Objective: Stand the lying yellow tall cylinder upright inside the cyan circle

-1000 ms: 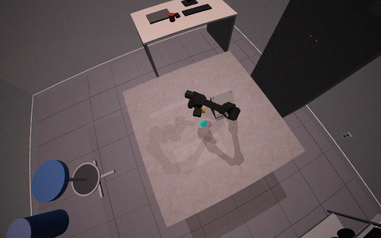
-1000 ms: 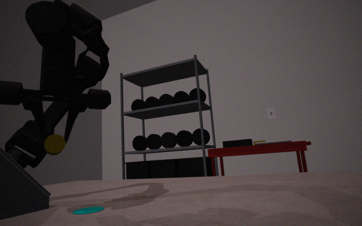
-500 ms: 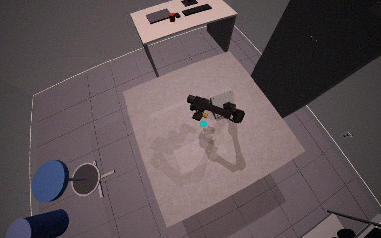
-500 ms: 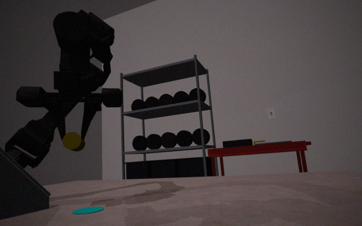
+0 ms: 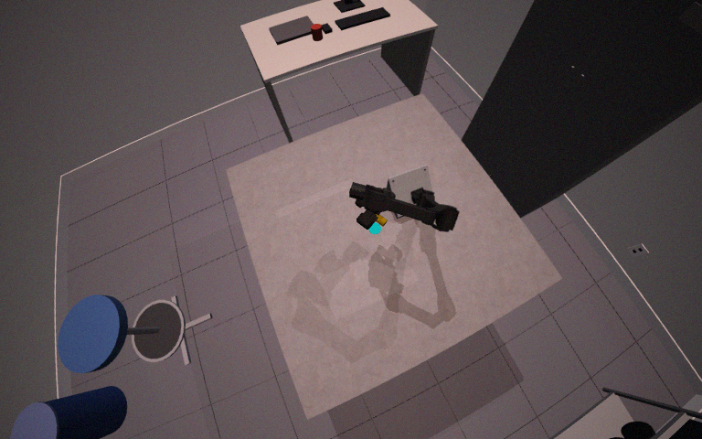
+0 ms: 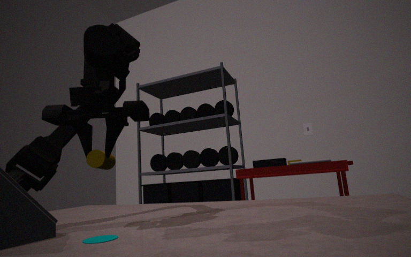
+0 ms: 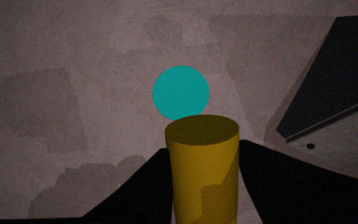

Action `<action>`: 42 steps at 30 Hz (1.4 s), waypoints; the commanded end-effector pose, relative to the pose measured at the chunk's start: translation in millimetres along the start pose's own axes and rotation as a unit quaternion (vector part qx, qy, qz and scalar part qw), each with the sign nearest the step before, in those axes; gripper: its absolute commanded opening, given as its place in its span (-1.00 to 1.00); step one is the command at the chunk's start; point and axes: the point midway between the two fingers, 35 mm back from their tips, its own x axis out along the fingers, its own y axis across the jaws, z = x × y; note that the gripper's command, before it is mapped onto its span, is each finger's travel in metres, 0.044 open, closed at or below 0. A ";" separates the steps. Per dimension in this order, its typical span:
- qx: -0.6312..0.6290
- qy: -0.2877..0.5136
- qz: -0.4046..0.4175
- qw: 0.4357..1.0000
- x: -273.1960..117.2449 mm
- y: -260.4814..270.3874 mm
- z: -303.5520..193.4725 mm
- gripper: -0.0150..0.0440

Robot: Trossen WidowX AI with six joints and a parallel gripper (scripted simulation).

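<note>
Clearly, the end effector grips the yellow cylinder between its two fingers, holding it in the air, well above the table. The cylinder lies nearly sideways in the exterior view. Below, the cyan circle lies flat on the table, apart from it.

The yellow cylinder hangs tilted above the flat cyan circle
</note>
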 end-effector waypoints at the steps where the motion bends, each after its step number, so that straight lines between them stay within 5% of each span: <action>1: 0.024 0.001 0.002 1.000 -0.9 1.7 -8.4 -0.14; 42: 0.033 -0.081 -0.114 0.990 19.4 -12.9 -17.8 -0.14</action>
